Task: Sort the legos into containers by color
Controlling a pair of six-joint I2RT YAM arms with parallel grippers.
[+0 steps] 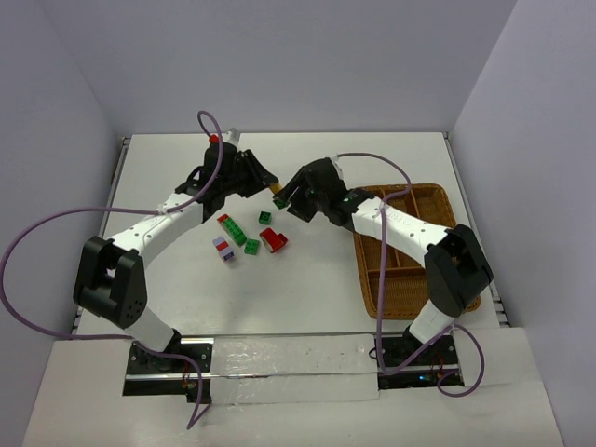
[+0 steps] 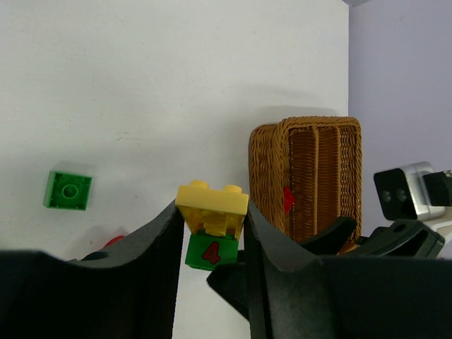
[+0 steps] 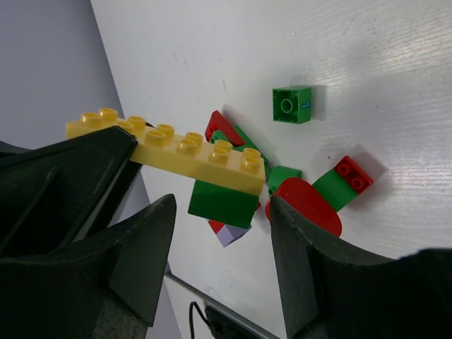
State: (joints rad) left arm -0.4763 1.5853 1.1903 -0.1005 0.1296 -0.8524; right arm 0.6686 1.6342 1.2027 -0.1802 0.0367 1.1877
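My left gripper [image 2: 210, 212] is shut on the end of a long yellow lego [image 2: 212, 201], held above the table. A green lego [image 2: 210, 252] marked "4" is stuck under that yellow one. My right gripper [image 3: 222, 209] is open, one jaw on each side of the green lego [image 3: 222, 201] with a gap on both sides. In the top view the two grippers meet mid-table, left gripper [image 1: 268, 185] and right gripper [image 1: 285, 199]. The wicker tray [image 1: 438, 197] with its containers lies at the right.
Loose legos lie below the grippers: a green cube [image 3: 292, 104], a red and green piece [image 3: 349, 176], a red rounded piece [image 3: 307, 205] and a purple and red one [image 1: 223, 248]. A red lego [image 2: 287, 199] lies in a tray compartment.
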